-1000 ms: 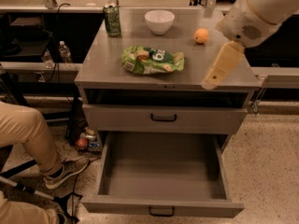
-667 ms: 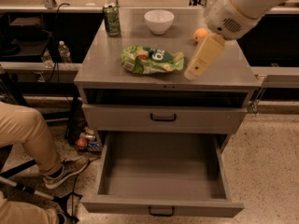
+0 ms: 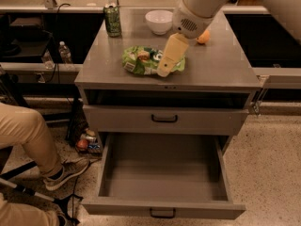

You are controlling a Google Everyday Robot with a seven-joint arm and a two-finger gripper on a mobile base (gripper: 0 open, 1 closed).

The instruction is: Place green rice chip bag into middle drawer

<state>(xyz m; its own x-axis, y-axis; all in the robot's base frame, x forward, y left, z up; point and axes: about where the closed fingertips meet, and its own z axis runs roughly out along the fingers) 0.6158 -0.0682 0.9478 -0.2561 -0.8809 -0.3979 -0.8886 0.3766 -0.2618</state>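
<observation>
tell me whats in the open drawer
Open drawer: only bare grey floor shows; the strip behind its front panel is hidden. Green rice chip bag is up on the cabinet, end effector over it.

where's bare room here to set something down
Bare: open drawer floor; cabinet top right of the orange; front-left corner beside the green rice chip bag. Crowded: centre, gripper at the bag's right end; back row with green can, bowl.

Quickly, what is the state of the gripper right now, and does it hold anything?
Gripper: low over the right part of the green rice chip bag on the cabinet top; open, closed or holding cannot be told.
</observation>
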